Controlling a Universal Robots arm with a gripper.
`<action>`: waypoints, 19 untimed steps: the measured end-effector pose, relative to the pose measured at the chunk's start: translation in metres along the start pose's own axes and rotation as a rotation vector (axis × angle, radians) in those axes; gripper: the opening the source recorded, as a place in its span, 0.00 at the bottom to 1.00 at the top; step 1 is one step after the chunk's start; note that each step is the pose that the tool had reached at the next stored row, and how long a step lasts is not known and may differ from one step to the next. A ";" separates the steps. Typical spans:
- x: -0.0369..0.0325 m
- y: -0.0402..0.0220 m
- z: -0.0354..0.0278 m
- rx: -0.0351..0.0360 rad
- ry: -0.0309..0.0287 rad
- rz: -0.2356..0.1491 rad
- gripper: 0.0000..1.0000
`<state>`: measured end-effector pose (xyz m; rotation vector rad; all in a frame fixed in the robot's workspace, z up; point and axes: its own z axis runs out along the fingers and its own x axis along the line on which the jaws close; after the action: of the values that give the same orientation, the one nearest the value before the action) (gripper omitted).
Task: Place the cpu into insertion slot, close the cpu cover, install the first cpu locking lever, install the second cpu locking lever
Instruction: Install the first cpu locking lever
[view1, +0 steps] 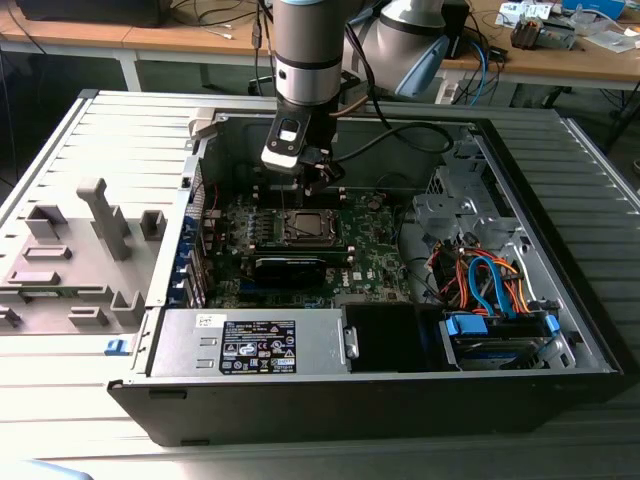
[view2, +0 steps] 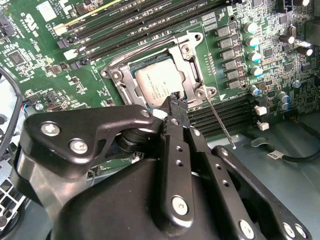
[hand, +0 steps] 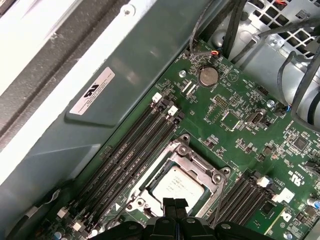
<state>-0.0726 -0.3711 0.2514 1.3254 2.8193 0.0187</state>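
Ribbed grey bench (view1: 70, 400) is carrying the open computer case (view1: 330, 405); I am working over its insertion slot (view2: 116, 75).
The cpu (view2: 159, 85) is lying flat in that slot, the cpu cover (view2: 191, 67) folded down over it to pin it; one locking lever (view2: 220, 120) is standing up beside the slot, apparently unlatched. My gripper (view2: 176, 99) is hovering at the slot's edge, pinched together, gripping nothing I can see.

The exterior view stands off high before the open computer case (view1: 590, 330), looking down into it, arm (view1: 308, 50) and all. Both wrist views hang close over the motherboard (view2: 35, 50) (hand: 235, 145), peering steeply down past the gripper (view2: 176, 100) (hand: 174, 204) from different angles; both share the cpu (view2: 160, 84) (hand: 177, 187) and the memory slots (view2: 125, 30) (hand: 135, 145) beside it.
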 end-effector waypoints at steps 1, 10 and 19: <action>0.0000 0.0000 0.0000 0.0000 0.0000 -0.001 0.11; 0.0000 0.0000 0.0000 0.0000 0.0000 -0.009 0.11; 0.0000 0.0000 0.0000 -0.0001 0.0001 -0.013 0.11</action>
<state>-0.0726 -0.3711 0.2514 1.3070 2.8279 0.0186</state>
